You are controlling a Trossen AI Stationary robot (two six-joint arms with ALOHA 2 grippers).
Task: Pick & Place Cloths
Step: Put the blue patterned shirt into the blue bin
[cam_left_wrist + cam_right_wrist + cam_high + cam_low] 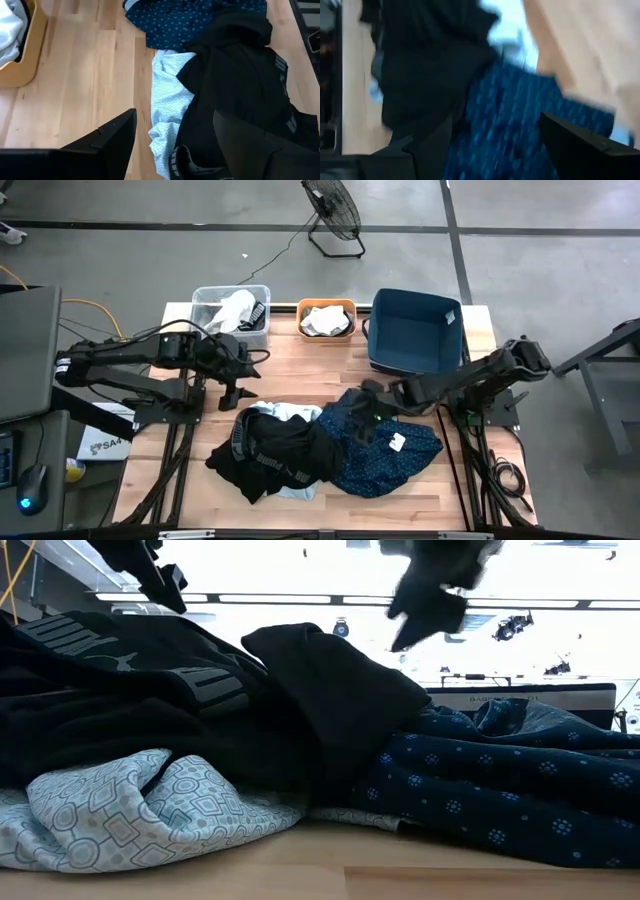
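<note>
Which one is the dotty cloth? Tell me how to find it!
Look at the wooden table and find the heap of clothes near its front edge. The dotty cloth is the right-hand part of that heap, in front of the big dark blue bin. It is navy with tiny pale dots, while the black garment beside it has lettering.

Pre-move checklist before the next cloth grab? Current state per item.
1. Left gripper open and empty: ok, its fingers stand apart over bare wood beside the pile.
2. Right gripper open: ok, above the navy dotted cloth, nothing held.
3. Cloths left on the table: not ok, black garment, light blue cloth and the navy one overlap in one heap.
4. Single-cloth grab possible: cannot tell, the layers lie tangled.
5. Dark blue bin free: ok, looks empty.
6. Clear bin and orange bin: each already holds white fabric.
</note>
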